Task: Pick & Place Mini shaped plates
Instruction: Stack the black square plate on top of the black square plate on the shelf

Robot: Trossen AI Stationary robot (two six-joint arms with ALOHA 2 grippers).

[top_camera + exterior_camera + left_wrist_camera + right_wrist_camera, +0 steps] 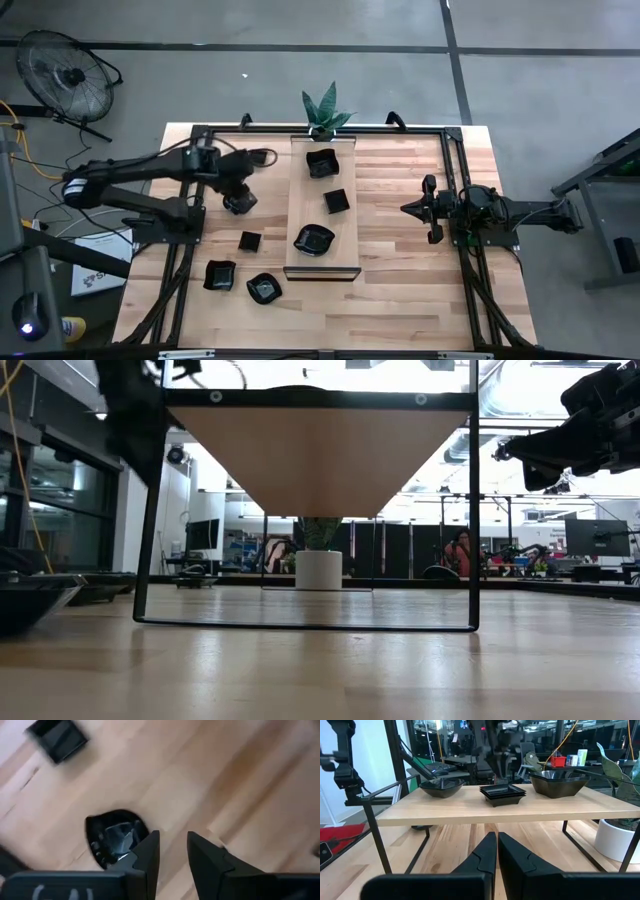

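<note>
Glossy black wavy-rimmed plate beside left jaws.

Below my left gripper my own finger covers part of a round plate, and a blurred square plate lies farther ahead

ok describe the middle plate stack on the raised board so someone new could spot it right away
Find the pale raised board running down the table's centre from the potted plant. Black plates sit in three spots along it; take the middle stack. It is a small square one, smaller than the square stack nearer the plant, and unlike the rounder wavy-rimmed plate at the other end.
</note>
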